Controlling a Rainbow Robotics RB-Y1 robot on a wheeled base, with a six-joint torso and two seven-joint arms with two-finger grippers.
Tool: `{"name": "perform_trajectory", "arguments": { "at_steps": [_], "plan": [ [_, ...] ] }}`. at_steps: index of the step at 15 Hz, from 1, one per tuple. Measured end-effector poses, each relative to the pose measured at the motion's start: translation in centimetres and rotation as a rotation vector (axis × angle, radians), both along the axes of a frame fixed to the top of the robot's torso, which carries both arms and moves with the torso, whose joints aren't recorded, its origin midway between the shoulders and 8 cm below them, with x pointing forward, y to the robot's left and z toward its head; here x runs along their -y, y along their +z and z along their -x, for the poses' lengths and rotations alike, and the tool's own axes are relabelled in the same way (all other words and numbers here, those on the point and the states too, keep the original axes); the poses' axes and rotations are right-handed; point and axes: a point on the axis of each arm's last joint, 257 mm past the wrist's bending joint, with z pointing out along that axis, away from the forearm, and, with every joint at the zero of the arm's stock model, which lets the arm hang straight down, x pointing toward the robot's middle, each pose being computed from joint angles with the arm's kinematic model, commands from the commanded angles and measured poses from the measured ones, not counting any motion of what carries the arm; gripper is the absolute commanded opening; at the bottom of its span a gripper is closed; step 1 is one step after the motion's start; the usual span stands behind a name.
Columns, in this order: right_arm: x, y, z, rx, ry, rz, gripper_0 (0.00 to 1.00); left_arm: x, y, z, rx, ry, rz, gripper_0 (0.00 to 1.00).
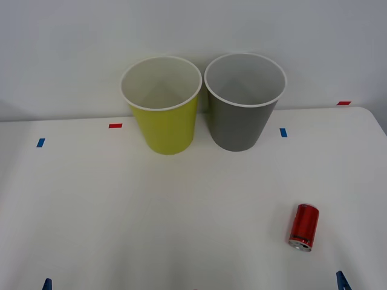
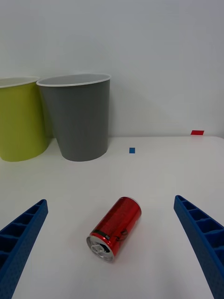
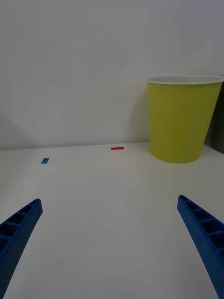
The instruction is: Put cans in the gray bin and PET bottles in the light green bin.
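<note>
A small red can [image 1: 303, 226] with silver ends lies on its side on the white table at the front right. My right gripper [image 2: 111, 202] hovers open well above the level of the can [image 2: 115, 227], touching nothing. At the table's back stand the light green bin [image 1: 161, 109] and, to its right, the gray bin [image 1: 245, 106], both upright and touching. My left gripper [image 3: 110, 201] is open over bare table at the front left, facing the light green bin [image 3: 183, 121]. PET bottles are out of view.
Small blue tape marks [image 1: 283, 132] and one red tape mark [image 1: 115, 125] lie flat on the table [image 1: 181, 211]. A pale wall rises right behind the bins. The table's right edge runs well away from the can. A blue fingertip [image 1: 343, 281] shows at the front edge.
</note>
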Motion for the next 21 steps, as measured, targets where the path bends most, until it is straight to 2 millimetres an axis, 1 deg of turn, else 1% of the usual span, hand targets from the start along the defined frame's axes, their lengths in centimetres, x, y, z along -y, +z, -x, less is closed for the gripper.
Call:
{"name": "perform_trajectory", "arguments": {
  "at_steps": [7,8,9,10,11,14,18,19,21],
  "plan": [
    [0.0,0.0,0.0,0.000,0.000,0.000,0.94,0.0,0.0,0.0,0.000,0.000,0.000,1.00],
    [0.0,-0.2,-0.1,-0.002,-0.003,-0.002,0.94,0.0,0.0,0.0,0.000,0.000,0.000,1.00],
    [0.2,-1.2,0.0,-0.022,-0.015,-0.008,0.94,0.0,0.0,0.0,0.000,0.000,0.000,1.00],
    [0.2,-1.1,0.0,-0.028,-0.026,-0.030,0.94,0.0,0.0,0.0,0.000,0.000,0.000,1.00],
    [0.0,-0.4,-0.4,-0.025,-0.030,-0.052,0.94,0.0,0.0,0.0,0.000,0.000,0.000,1.00],
    [-0.3,-0.5,-1.7,-0.081,-0.056,-0.064,0.94,0.0,0.0,0.0,0.000,0.000,0.000,1.00],
    [1.7,-2.4,-3.3,-0.160,-0.105,-0.031,0.94,0.0,0.0,0.0,0.000,0.000,0.000,1.00],
    [2.0,-2.9,-3.8,-0.183,-0.107,-0.028,0.94,0.0,0.0,0.0,0.000,0.000,0.000,1.00],
    [2.1,-3.2,-4.7,-0.221,-0.104,-0.028,0.94,0.0,0.0,0.0,0.000,0.000,0.000,1.00]
  ]
}}
